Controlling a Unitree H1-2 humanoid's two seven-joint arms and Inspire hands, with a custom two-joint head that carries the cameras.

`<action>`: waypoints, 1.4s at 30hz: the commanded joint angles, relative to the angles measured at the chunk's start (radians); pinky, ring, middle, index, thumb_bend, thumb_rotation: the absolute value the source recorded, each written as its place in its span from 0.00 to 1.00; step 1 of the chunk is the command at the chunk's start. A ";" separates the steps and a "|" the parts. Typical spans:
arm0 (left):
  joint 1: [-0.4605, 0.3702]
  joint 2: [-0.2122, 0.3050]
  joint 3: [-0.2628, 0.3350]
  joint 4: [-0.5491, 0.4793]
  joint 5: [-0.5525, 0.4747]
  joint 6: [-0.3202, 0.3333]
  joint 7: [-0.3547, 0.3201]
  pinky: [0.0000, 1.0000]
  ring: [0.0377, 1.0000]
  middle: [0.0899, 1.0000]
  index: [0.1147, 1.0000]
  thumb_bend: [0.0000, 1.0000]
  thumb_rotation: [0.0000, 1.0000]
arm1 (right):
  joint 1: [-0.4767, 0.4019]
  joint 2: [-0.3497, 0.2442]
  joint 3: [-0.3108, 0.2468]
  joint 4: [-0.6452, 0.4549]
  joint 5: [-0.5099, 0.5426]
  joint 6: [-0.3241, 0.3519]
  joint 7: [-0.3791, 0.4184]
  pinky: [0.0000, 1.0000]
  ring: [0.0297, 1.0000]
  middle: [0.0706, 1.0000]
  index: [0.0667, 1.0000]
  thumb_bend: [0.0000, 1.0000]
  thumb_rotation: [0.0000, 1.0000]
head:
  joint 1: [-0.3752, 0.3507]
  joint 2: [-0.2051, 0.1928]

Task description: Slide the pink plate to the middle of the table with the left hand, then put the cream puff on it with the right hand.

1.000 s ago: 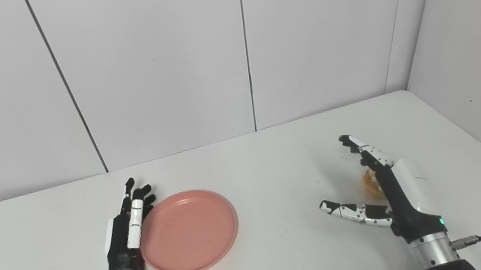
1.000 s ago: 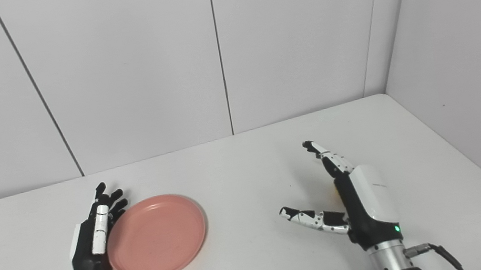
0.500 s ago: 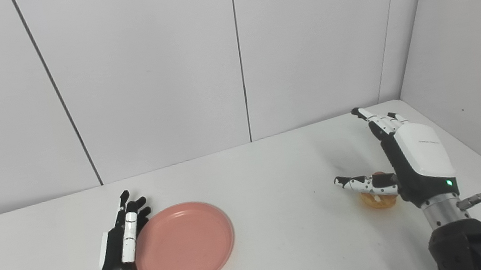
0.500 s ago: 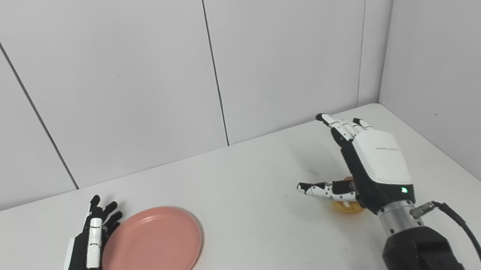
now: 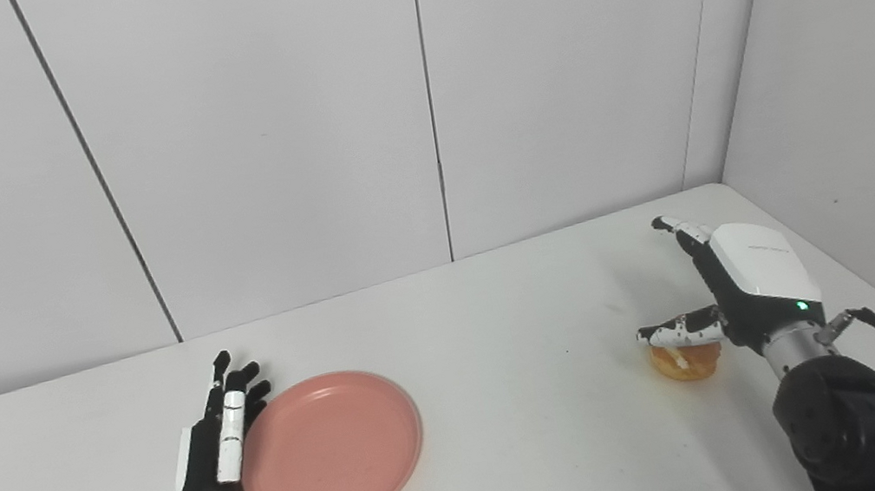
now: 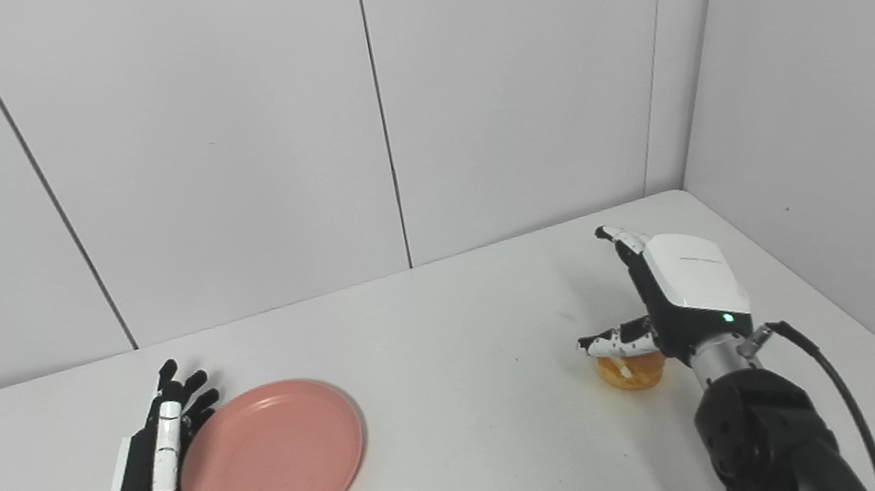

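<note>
No writing is legible. At lower left, the left robot hand (image 5: 218, 438) stands on its edge, fingers extended and empty, against the round pink plastic plate (image 5: 331, 448) on the white surface (image 5: 505, 340). At right, the right robot hand (image 5: 738, 286) hovers open over the golden cream puff (image 5: 687, 360).

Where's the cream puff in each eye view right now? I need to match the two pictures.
Left eye view: cream puff at lower right, on the table under the right hand's thumb.
Right eye view: cream puff right of centre, lower down, under the same thumb.
Shared landmark: the pink plate, far to its left in both.
</note>
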 commanded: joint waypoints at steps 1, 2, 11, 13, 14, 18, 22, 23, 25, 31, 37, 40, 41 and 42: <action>0.068 0.011 0.001 0.068 -0.003 0.025 -0.002 0.85 0.83 0.88 0.97 0.66 0.96 | -0.035 -0.039 -0.004 -0.013 0.015 0.025 0.021 0.58 0.85 0.90 0.89 1.00 0.23 | 0.002 0.001; 0.068 0.011 0.001 0.069 -0.003 0.023 -0.002 0.85 0.83 0.88 0.97 0.67 0.95 | -0.035 -0.044 -0.001 -0.015 0.018 0.033 0.032 0.59 0.86 0.90 0.90 1.00 0.22 | 0.002 0.001; 0.065 0.006 -0.006 0.082 0.007 0.016 0.007 0.83 0.82 0.87 0.98 0.66 0.95 | -0.049 -0.098 0.049 -0.013 0.012 0.074 0.147 0.60 0.86 0.91 0.89 1.00 0.15 | 0.007 -0.001; 0.068 0.006 -0.009 0.077 0.008 0.019 0.005 0.84 0.83 0.88 0.98 0.64 0.96 | -0.059 -0.113 0.060 -0.007 0.011 0.079 0.193 0.61 0.87 0.91 0.90 1.00 0.14 | 0.009 -0.001; 0.067 0.005 -0.010 0.077 0.008 0.018 0.006 0.84 0.83 0.88 0.98 0.64 0.96 | -0.065 -0.121 0.064 -0.003 0.006 0.081 0.220 0.62 0.86 0.92 0.90 1.00 0.13 | 0.011 0.000; 0.068 0.003 -0.010 0.075 0.006 0.024 0.009 0.84 0.83 0.88 0.98 0.65 0.96 | -0.078 -0.137 0.069 0.006 0.014 0.081 0.260 0.62 0.83 0.89 0.88 1.00 0.12 | 0.013 0.002; 0.071 0.001 -0.011 0.074 0.007 0.027 0.009 0.85 0.83 0.88 0.98 0.64 0.96 | -0.083 -0.142 0.071 0.016 0.022 0.081 0.271 0.60 0.82 0.88 0.86 1.00 0.14 | 0.015 0.002; 0.072 0.001 -0.012 0.075 0.007 0.027 0.009 0.85 0.83 0.88 0.99 0.64 0.96 | -0.084 -0.144 0.074 0.020 0.023 0.081 0.273 0.58 0.81 0.88 0.86 1.00 0.15 | 0.017 0.003; 0.074 0.000 -0.014 0.073 0.008 0.028 0.009 0.85 0.83 0.88 0.99 0.64 0.96 | -0.089 -0.148 0.079 0.033 0.023 0.081 0.276 0.55 0.78 0.87 0.84 0.99 0.14 | 0.019 0.004; 0.080 0.001 -0.017 0.067 0.009 0.030 0.010 0.86 0.84 0.88 1.00 0.65 0.96 | -0.112 -0.170 0.104 0.085 0.023 0.077 0.275 0.60 0.80 0.86 0.83 0.99 0.16 | 0.022 0.008; 0.088 0.003 -0.021 0.054 0.013 0.037 0.010 0.85 0.84 0.88 1.00 0.65 0.96 | -0.145 -0.198 0.141 0.143 0.017 0.078 0.281 0.63 0.81 0.86 0.83 0.99 0.21 | 0.027 0.015; 0.092 0.001 -0.022 0.045 0.012 0.043 0.012 0.84 0.83 0.88 1.00 0.65 0.96 | -0.162 -0.207 0.155 0.169 0.013 0.080 0.285 0.62 0.81 0.86 0.81 0.99 0.21 | 0.028 0.018; 0.092 0.001 -0.022 0.043 0.010 0.044 0.009 0.84 0.83 0.88 1.00 0.65 0.96 | -0.166 -0.209 0.159 0.176 0.015 0.081 0.285 0.62 0.81 0.86 0.81 0.99 0.21 | 0.028 0.018; 0.093 0.001 -0.021 0.042 0.008 0.046 0.007 0.85 0.84 0.88 1.00 0.64 0.96 | -0.170 -0.211 0.162 0.182 0.017 0.080 0.284 0.62 0.81 0.86 0.80 0.99 0.21 | 0.028 0.018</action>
